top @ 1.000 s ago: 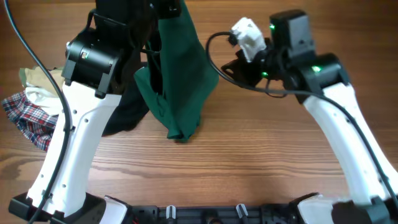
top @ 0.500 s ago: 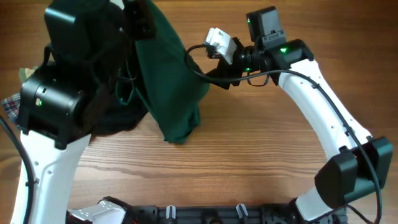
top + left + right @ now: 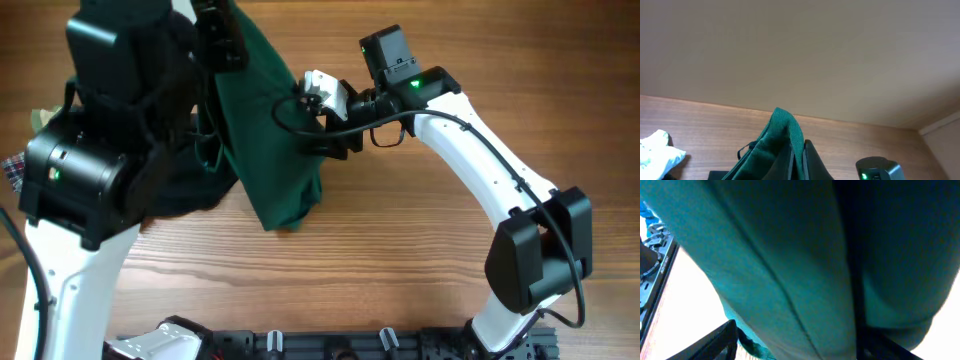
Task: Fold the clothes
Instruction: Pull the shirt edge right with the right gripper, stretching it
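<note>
The dark green garment (image 3: 275, 130) hangs from my raised left gripper (image 3: 796, 152), which is shut on its top edge. Its lower end rests bunched on the table. In the left wrist view the green fabric (image 3: 782, 127) sticks up between the shut jaws. My right gripper (image 3: 318, 140) is at the garment's right edge at mid height. In the right wrist view the green fabric (image 3: 805, 255) fills the frame, and the jaws (image 3: 800, 342) are spread open with fabric between them. A black garment (image 3: 190, 195) is to the left of the green one.
A plaid garment (image 3: 12, 170) and a beige one (image 3: 42, 118) lie at the far left edge, mostly hidden by my left arm. A white cloth (image 3: 657, 152) shows in the left wrist view. Bare wooden table (image 3: 400, 250) lies to the front right.
My right arm has swung left until its gripper reaches the hanging green garment. My left arm has risen and shifted left, carrying the garment with it.
</note>
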`<action>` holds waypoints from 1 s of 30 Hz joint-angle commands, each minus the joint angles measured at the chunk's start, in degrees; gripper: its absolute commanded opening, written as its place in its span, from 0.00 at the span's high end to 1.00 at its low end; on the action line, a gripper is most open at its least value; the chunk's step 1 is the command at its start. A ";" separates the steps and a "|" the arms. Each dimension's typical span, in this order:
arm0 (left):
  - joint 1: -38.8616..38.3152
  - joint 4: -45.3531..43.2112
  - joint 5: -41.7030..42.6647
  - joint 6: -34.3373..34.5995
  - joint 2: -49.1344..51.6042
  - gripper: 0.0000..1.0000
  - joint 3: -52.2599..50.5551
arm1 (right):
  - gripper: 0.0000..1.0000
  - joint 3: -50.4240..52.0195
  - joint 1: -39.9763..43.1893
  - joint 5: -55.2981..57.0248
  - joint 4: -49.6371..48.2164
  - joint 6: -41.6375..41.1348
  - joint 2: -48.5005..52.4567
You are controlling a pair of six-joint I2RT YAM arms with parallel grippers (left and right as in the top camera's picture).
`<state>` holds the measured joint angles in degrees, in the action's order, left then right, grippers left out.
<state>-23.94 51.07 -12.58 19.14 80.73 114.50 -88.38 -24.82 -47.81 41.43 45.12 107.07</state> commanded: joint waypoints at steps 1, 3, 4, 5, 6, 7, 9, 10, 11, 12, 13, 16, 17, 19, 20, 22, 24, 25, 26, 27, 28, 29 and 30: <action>-0.22 -0.37 -0.98 -0.76 -1.66 0.96 1.03 | 0.27 -0.11 -0.09 -1.55 -0.35 1.40 1.49; -0.22 -0.31 -0.98 -0.76 -1.68 0.96 1.03 | 0.27 -0.11 -0.09 -0.48 -0.72 1.44 1.49; -0.22 -0.15 -0.98 -0.76 -1.66 0.96 1.03 | 0.27 -0.11 -0.09 -0.50 -0.92 1.42 1.49; -0.22 0.11 -0.98 -0.74 -1.66 0.96 1.03 | 0.27 -0.11 -0.09 -0.57 -1.14 1.38 1.49; -0.22 0.31 -0.96 -0.74 -1.66 0.96 1.03 | 0.27 -0.11 -0.09 -1.73 -1.14 1.38 1.51; -0.22 0.28 -0.98 -0.74 -1.66 0.96 1.03 | 0.28 -0.11 -0.11 -2.43 -1.11 1.38 1.55; -0.22 0.22 -0.98 -0.74 -1.66 0.96 1.03 | 0.33 -0.11 -0.42 -3.30 -0.39 1.27 2.36; -0.22 0.20 -0.98 -0.74 -1.66 0.96 1.03 | 0.36 -0.11 -0.92 -3.89 0.72 1.27 3.15; -0.22 0.00 -0.98 -0.74 -1.66 0.96 1.03 | 0.49 -0.11 -1.66 -4.92 1.95 1.40 3.76; -0.22 -0.22 -0.98 -0.74 -1.66 0.96 1.03 | 0.76 -0.11 -2.03 -5.29 2.32 1.33 3.87; -0.22 -0.44 -0.98 -0.74 -1.66 0.96 1.03 | 0.96 -0.11 -2.32 -5.25 2.40 0.72 3.89; -0.22 -0.85 -1.01 -0.74 -1.66 0.96 1.03 | 0.96 -0.13 -2.14 -4.31 2.25 -6.67 3.87; -0.22 -1.16 -1.46 -0.74 -1.66 0.96 1.03 | 0.96 -0.15 -1.55 -1.42 1.51 -12.07 3.63; -0.22 -2.16 -3.63 -0.74 -1.55 0.96 1.03 | 0.96 -0.48 -0.17 4.98 1.51 -19.58 2.51; -0.15 -2.54 -3.82 -0.76 -1.36 0.96 1.03 | 0.96 -0.55 1.07 7.61 1.90 -22.03 0.76; -0.15 -2.62 -3.80 -0.76 -0.94 0.96 1.03 | 0.96 -0.57 2.62 9.03 1.44 -24.92 -2.93; -0.15 -2.62 -3.78 -0.74 -0.59 0.96 1.03 | 0.96 -0.57 3.82 13.33 -0.07 -29.38 -7.63; -0.17 -2.64 -3.76 -0.74 -0.11 0.96 1.03 | 0.96 -0.57 4.39 17.88 -1.22 -30.49 -13.16; -0.17 -2.82 -3.54 -0.72 0.13 0.96 1.03 | 0.96 -0.57 4.44 21.24 -1.86 -29.94 -16.72; -0.17 -3.30 -2.62 -0.70 0.59 0.96 1.03 | 0.96 -0.57 4.44 24.98 -2.78 -28.85 -20.17; -0.17 -3.98 -0.57 -0.70 1.01 0.96 1.03 | 0.96 -0.57 4.44 27.47 -3.56 -27.36 -22.58; -0.24 -5.38 1.97 -0.70 1.66 0.96 1.03 | 0.96 -0.57 4.44 30.25 -4.81 -25.55 -25.33; -0.31 -6.88 3.30 -0.70 2.34 0.96 1.03 | 0.96 -0.57 4.44 34.05 -6.47 -24.24 -27.89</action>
<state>-23.94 46.94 -13.78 19.11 81.45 114.50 -88.33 -20.32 -24.12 37.17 18.13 84.18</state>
